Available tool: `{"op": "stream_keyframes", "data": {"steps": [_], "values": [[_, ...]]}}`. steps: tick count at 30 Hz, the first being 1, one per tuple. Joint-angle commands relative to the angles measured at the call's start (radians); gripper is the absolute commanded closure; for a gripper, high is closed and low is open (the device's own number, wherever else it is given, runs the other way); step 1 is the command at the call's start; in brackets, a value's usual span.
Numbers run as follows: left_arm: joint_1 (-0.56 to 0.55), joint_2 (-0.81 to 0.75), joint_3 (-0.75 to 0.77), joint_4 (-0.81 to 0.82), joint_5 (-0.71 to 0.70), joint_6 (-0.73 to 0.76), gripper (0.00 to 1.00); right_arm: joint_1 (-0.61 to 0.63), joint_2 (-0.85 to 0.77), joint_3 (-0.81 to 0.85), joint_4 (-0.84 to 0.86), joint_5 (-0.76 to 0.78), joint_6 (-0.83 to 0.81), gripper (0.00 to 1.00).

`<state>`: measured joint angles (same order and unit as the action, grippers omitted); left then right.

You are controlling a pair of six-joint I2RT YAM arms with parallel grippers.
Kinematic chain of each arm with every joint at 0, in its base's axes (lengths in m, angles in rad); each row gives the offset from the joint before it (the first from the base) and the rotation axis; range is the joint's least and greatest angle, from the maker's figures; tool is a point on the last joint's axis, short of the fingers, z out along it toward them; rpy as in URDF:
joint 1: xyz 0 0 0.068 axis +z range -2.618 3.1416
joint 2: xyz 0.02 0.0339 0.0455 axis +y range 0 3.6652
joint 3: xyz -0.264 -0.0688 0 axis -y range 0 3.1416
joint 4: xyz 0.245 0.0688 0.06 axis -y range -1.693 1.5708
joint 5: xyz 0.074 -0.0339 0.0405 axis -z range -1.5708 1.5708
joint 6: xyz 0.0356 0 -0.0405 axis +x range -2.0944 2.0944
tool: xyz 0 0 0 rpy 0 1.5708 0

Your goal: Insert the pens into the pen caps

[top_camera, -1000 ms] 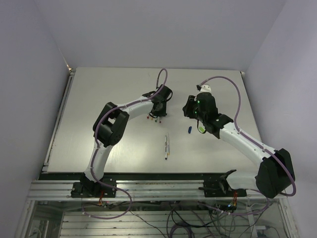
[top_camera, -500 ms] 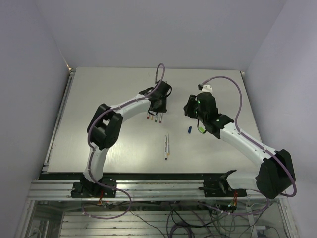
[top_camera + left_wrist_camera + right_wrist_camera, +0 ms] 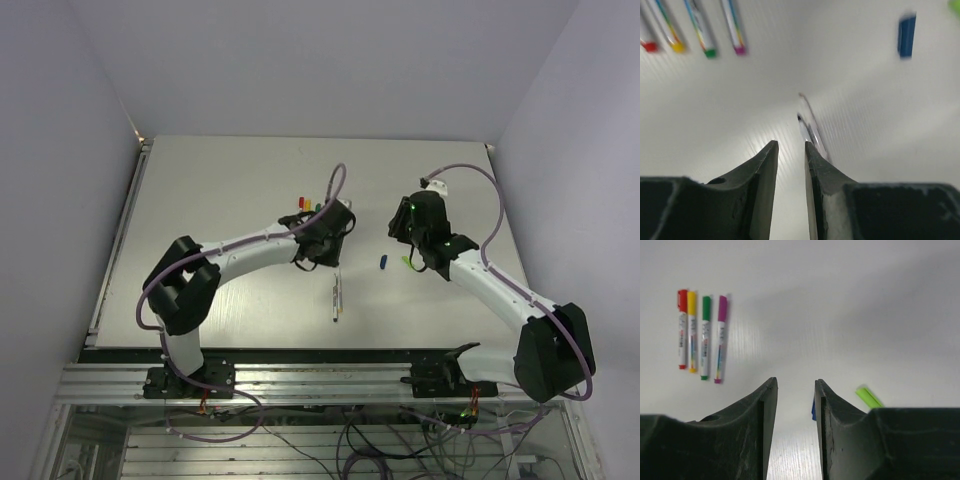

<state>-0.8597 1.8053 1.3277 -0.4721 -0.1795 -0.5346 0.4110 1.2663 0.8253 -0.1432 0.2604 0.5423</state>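
Note:
Four capped pens (image 3: 701,337) lie side by side, with red, yellow, green and purple caps; the top view shows them (image 3: 308,205) partly behind the left arm. Two uncapped pens (image 3: 337,296) lie together mid-table, and their ends (image 3: 809,125) sit just beyond my left gripper's right finger. A blue cap (image 3: 382,262) lies to their right, half hidden behind my right gripper's finger (image 3: 813,410). A light green cap (image 3: 869,397) lies beside it. My left gripper (image 3: 790,144) is open and empty. My right gripper (image 3: 795,381) hangs open and empty above the table.
The pale table (image 3: 220,180) is bounded by a metal rail (image 3: 120,250) on the left and lilac walls at the back and sides. Both arms' cables loop above the wrists.
My left gripper has drawn back from the row of capped pens toward the two loose pens, leaving the row still partly covered in the top view. My right gripper has shifted slightly right.

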Motion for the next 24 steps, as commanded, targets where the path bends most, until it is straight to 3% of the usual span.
{"op": "stream_keyframes", "data": {"steps": [1,6,24], "values": [[-0.079,-0.046,-0.037,-0.059,-0.001,0.034,0.62,-0.006,-0.027,-0.04,-0.013,0.006,0.009,0.65],[-0.134,-0.041,-0.047,-0.11,0.009,0.057,0.61,-0.005,-0.05,-0.07,-0.005,0.011,0.014,0.65],[-0.141,0.054,-0.058,-0.068,0.077,0.032,0.59,-0.005,-0.069,-0.097,0.009,-0.005,0.025,0.65]]}}
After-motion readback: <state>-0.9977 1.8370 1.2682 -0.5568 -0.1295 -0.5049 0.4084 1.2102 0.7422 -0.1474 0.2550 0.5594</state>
